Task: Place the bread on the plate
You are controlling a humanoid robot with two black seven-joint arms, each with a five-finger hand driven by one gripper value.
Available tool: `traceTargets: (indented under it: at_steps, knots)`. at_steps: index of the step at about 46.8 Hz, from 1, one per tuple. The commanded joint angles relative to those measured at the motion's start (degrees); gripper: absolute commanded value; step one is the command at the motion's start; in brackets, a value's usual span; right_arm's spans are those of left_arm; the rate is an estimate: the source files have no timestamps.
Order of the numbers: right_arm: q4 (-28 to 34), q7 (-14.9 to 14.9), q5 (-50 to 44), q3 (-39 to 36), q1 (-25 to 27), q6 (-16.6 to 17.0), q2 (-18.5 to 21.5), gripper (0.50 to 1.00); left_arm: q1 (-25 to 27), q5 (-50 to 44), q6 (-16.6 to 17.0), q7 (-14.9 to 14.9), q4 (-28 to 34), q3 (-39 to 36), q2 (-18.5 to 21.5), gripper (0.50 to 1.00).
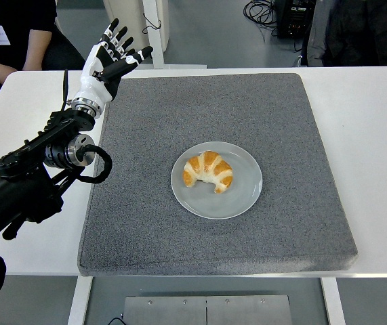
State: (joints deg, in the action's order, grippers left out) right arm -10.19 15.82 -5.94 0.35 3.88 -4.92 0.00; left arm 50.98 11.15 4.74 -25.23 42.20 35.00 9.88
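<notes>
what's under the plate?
The plate sits on a grey mat that covers most of the white table. The croissant lies on the plate. The patch of mat directly beneath the plate is hidden.

Bright, even light from overhead fills the scene, and the focus is sharp throughout. The white surface (376, 135) shows mild glare; shadows are faint and soft.

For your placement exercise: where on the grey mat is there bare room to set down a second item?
The grey mat is bare all around the plate holding the bread. Only its far-left corner is crowded, under the left robot hand.
</notes>
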Motion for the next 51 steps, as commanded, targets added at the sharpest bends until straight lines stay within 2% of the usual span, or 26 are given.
traceTargets:
  at_steps: [1,9,13,17,34,41,51]
  knots:
    - [0.0,0.0,0.0,0.0,0.1,0.0,0.0,1.0,-0.4,-0.1,0.0,0.4,0.0,0.0,0.0,0.971]
    - [-0.1,0.0,0.0,0.0,0.0,0.0,0.0,1.0,-0.5,-0.3,-0.3,2.1,-2.7,-0.2,-0.5,0.971]
    - [0.0,0.0,0.0,0.0,0.0,0.0,0.0,1.0,-0.4,-0.3,-1.7,3.2,-4.1,0.0,-1.2,0.971]
    - [0.0,0.0,0.0,0.0,0.0,0.0,0.0,1.0,-0.4,-0.3,-2.6,3.1,-4.4,0.2,-1.1,0.971]
    - [0.0,0.0,0.0,0.0,0.0,0.0,0.0,1.0,-0.5,-0.2,-2.7,2.5,-4.4,-0.1,-1.1,0.972]
    - [0.0,0.0,0.0,0.0,0.0,0.0,0.0,1.0,-0.5,-0.2,-3.6,0.9,-4.4,-0.3,-1.1,0.972]
    - [-0.1,0.0,0.0,0.1,0.1,0.0,0.0,1.0,-0.5,-0.2,-3.8,0.8,-4.4,-0.3,-1.1,0.971]
